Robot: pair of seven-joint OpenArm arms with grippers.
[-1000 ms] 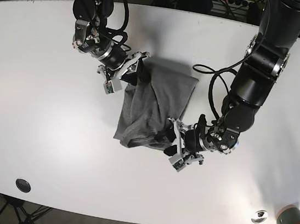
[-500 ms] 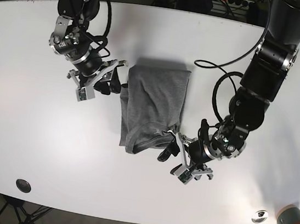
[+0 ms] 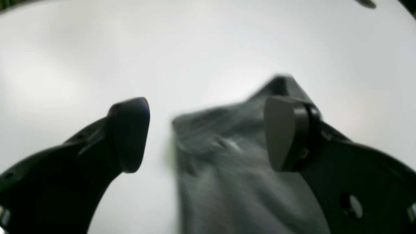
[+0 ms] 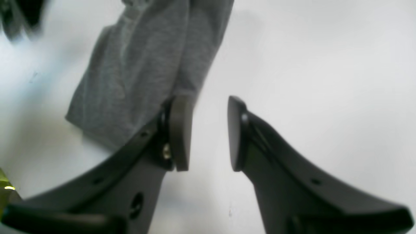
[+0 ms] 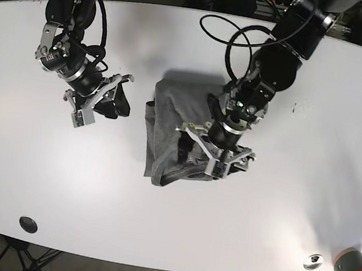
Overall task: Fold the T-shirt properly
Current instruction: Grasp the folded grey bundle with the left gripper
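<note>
The grey T-shirt (image 5: 183,126) lies folded into a narrow upright rectangle in the middle of the white table (image 5: 291,210), with a rumpled lower left corner. My left gripper (image 5: 206,160) hovers over the shirt's lower right part. In the left wrist view it (image 3: 208,135) is wide open, and the blurred T-shirt (image 3: 227,169) shows below and between the fingers. My right gripper (image 5: 120,97) stands to the left of the shirt, apart from it. In the right wrist view it (image 4: 206,133) is open and holds nothing, with the T-shirt (image 4: 146,71) ahead to the upper left.
A black round cap (image 5: 28,224) sits near the table's front left edge and a silver disc (image 5: 313,261) near the front right. A grey pot with a plant (image 5: 352,266) stands just off the front right corner. Cables hang beyond the far edge.
My left arm swung from the shirt's lower right corner to over its right half. My right gripper drew away leftward from the shirt's top left corner. The shirt lies flatter.
</note>
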